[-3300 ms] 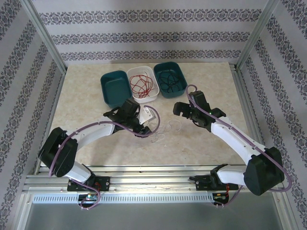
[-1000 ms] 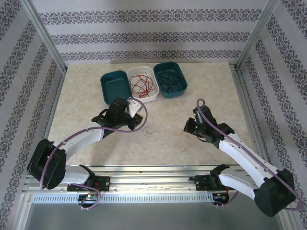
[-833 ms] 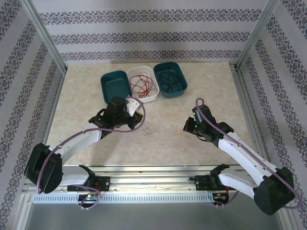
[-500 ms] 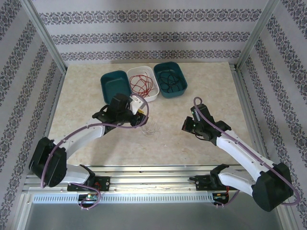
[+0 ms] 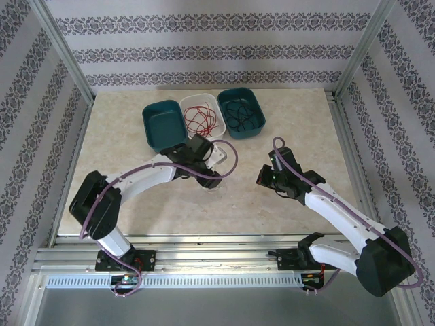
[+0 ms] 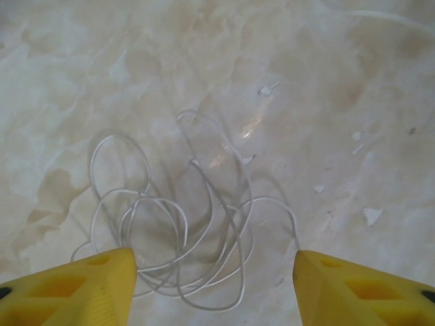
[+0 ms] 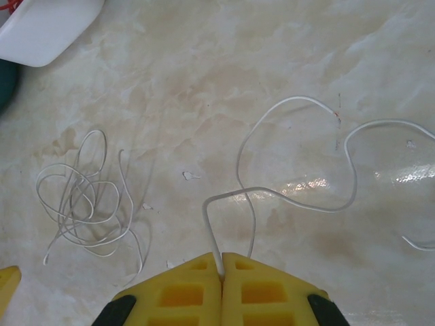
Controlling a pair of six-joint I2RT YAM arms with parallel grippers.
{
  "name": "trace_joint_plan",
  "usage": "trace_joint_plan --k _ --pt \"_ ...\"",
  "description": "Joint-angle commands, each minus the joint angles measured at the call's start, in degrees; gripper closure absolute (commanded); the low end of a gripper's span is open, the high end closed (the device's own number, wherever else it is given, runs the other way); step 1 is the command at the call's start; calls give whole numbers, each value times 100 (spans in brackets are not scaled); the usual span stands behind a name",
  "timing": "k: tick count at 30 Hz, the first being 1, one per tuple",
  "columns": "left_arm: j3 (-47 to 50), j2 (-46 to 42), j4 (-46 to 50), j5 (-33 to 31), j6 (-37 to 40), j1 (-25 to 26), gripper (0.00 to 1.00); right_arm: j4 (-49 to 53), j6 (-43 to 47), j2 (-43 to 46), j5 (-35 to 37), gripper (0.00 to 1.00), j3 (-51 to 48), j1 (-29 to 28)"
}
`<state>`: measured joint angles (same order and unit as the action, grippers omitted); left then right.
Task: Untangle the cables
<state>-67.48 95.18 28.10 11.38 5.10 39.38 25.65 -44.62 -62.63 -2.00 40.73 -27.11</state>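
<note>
**Red and black sorted, the white wires not yet**

The left gripper (image 6: 214, 261) hangs low over the table (image 6: 340, 102) with its yellow fingers (image 6: 102, 278) spread wide and holding nothing. The white tangle (image 6: 177, 238) lies on the surface right in the gap between them, touched by neither finger as far as I can tell. The right gripper (image 7: 221, 268) is pinched tight on a white strand (image 7: 292, 197), which comes up out of the closed fingers and snakes off across the table to the right.

Further back, three bins stand in a row. The red cables (image 5: 202, 121) lie in the white bin (image 5: 183, 102), and the black cables (image 5: 239, 115) lie in the right-hand teal bin (image 5: 262, 115). I can make out nothing in the left-hand teal bin (image 5: 153, 125). To my eye two colours are done and the white is what's left: one strand is pulled free and in hand, and the rest is a knot of crossed loops waiting to be opened out.

From above you get the bins and both arms, but the white wire almost disappears against the pale table. The left wrist camera shows the tangle's loops lying over one another. The right wrist camera shows something neither of the others does: the tangle and the held strand lie apart, with bare table between them.
</note>
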Motion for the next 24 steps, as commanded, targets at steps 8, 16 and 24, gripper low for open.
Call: trace_joint_plan --k 8,16,24 --pt "-660 534 1135 -346 -579 439 43 -218 -108 -62 2 100 -197 20" --pt "-778 1044 1031 -280 -555 439 50 -139 -87 50 66 100 -197 31" --pt "-913 1043 1028 -407 -512 441 92 -106 -86 148 120 100 -215 39"
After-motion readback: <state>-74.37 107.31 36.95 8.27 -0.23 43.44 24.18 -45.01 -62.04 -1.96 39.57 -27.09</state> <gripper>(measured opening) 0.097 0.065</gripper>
